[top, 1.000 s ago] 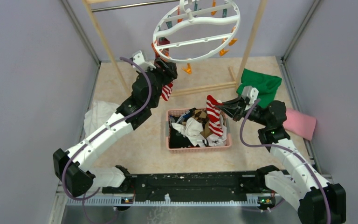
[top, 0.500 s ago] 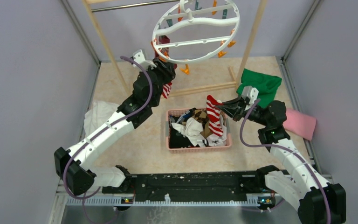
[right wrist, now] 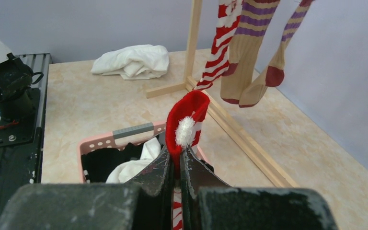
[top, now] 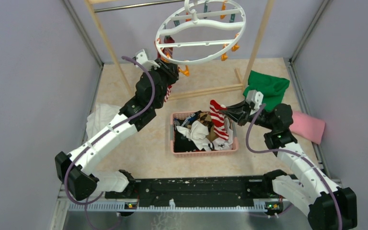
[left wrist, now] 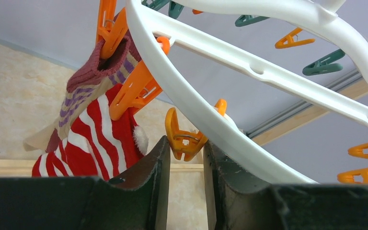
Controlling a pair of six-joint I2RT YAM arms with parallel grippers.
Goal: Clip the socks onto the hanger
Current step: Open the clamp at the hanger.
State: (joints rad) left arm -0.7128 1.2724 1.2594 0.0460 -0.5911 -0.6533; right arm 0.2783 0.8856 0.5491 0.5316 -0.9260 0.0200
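The step in hand looked to be the opening of a peg, so that one more sock could be clipped on. The left gripper (top: 170, 69) was held up at the near rim of the hanger (left wrist: 249, 67). Its jaws were set on both sides of an orange peg (left wrist: 184, 139), with only a small gap between them, and they looked to be touching it. Whether the peg's mouth was open could not be seen.

Just beside that peg, a clipped striped sock (left wrist: 93, 139) and a tan and maroon sock (left wrist: 93, 76) were hung from other orange pegs.

The right gripper (right wrist: 175, 159) was held low, over the pink basket (top: 203, 152) on the counter (top: 139, 139). Its jaws were clamped on the red and white sock (right wrist: 187, 112), which was well apart from the hanger.

For the next move, the peg would likely need to be squeezed wide and kept so. Then the held sock would need to be lifted up and across, and its edge slid into the peg's mouth.
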